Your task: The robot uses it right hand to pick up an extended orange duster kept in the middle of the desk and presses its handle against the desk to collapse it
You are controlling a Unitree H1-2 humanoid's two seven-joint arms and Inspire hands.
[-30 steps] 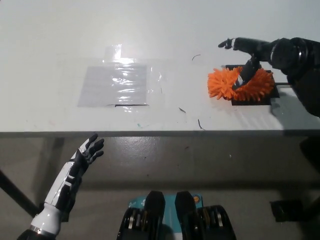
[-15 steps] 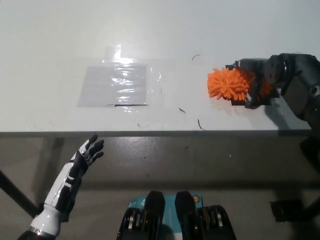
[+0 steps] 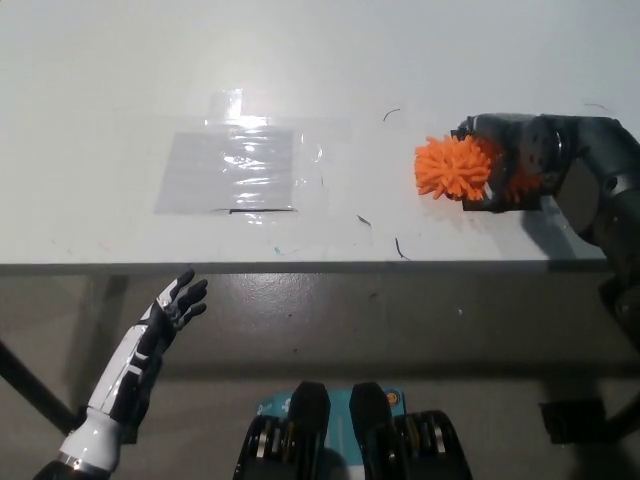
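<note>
The orange duster (image 3: pixel 450 168) lies at the right of the white desk (image 3: pixel 330 60), its fluffy head bunched on a small black pad (image 3: pixel 474 204). My black right hand (image 3: pixel 518 158) comes in from the right and rests on the duster's right half, fingers curled around it. That half and the handle are hidden under the hand. My white left hand (image 3: pixel 172 308) hangs open below the desk's front edge at the lower left, holding nothing.
A clear taped plastic sheet (image 3: pixel 228 170) lies flat at the desk's middle left. Small dark marks dot the surface near the duster. The desk's front edge (image 3: pixel 300 268) runs across the picture, with floor below it.
My right hand, raised and spread above the duster a second ago, has come down and curled around its right half. The left hand has stayed put.
</note>
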